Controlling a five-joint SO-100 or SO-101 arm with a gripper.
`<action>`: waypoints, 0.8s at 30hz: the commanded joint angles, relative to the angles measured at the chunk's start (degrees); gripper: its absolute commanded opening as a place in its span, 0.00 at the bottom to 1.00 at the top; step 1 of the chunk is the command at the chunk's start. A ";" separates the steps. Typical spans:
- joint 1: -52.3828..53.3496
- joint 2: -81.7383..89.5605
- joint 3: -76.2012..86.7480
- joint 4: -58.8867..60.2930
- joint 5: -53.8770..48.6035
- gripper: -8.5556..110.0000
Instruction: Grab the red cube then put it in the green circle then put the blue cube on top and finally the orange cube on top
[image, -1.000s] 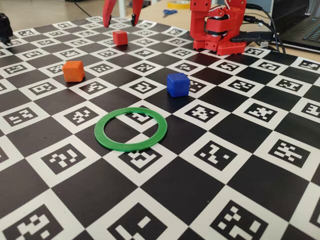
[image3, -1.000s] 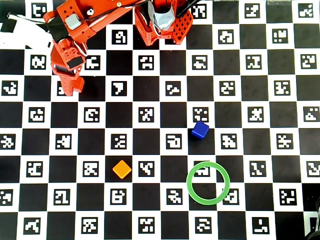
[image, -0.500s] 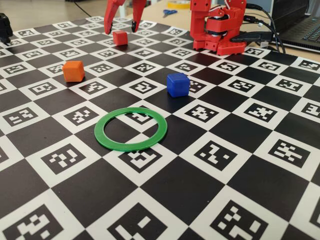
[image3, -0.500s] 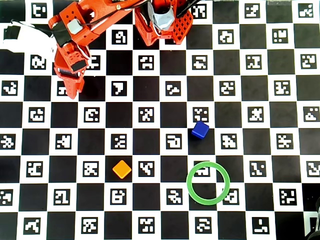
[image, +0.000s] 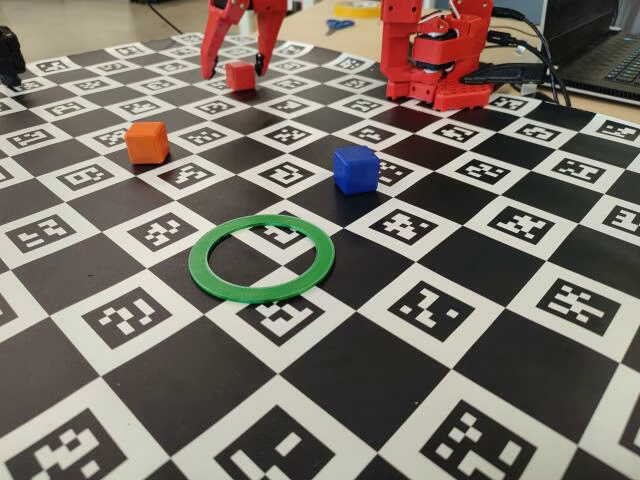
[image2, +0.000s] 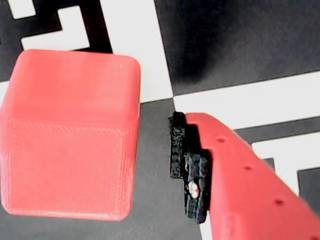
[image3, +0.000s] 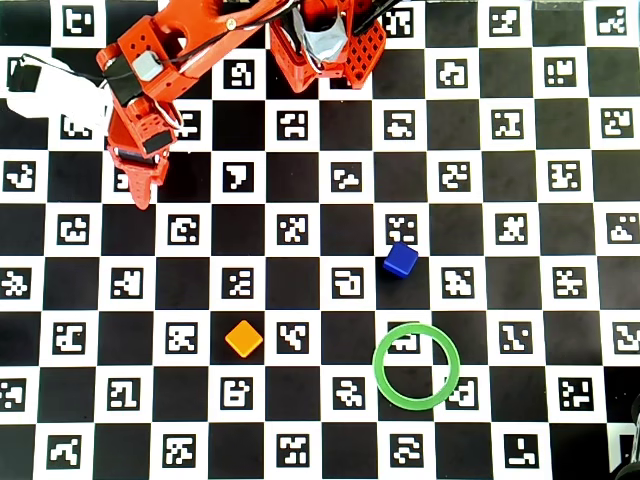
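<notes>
The red cube (image: 239, 75) sits on the checkered mat at the far left, and it fills the left half of the wrist view (image2: 70, 135). My gripper (image: 232, 71) is open and low, with one finger on each side of the cube. In the wrist view a dark gap separates the cube from the black-padded finger (image2: 187, 167). In the overhead view the gripper (image3: 140, 190) hides the cube. The orange cube (image: 147, 142) (image3: 243, 338), the blue cube (image: 355, 168) (image3: 400, 259) and the empty green circle (image: 260, 293) (image3: 378, 366) lie apart, nearer the camera.
The arm's red base (image: 440, 60) stands at the mat's far edge. A laptop (image: 610, 50) and cables lie behind it to the right. Blue scissors (image: 338, 24) rest on the table beyond. A black object (image: 8, 55) sits at the far left.
The open gripper has come down and toward the red cube, from above and behind it to straddling it. The cubes and the ring have not moved.
</notes>
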 joint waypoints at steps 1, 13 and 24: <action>-0.44 1.14 -0.70 -0.62 0.44 0.42; -0.79 0.88 -0.70 -0.79 1.05 0.35; -1.14 1.49 0.26 -1.32 0.70 0.23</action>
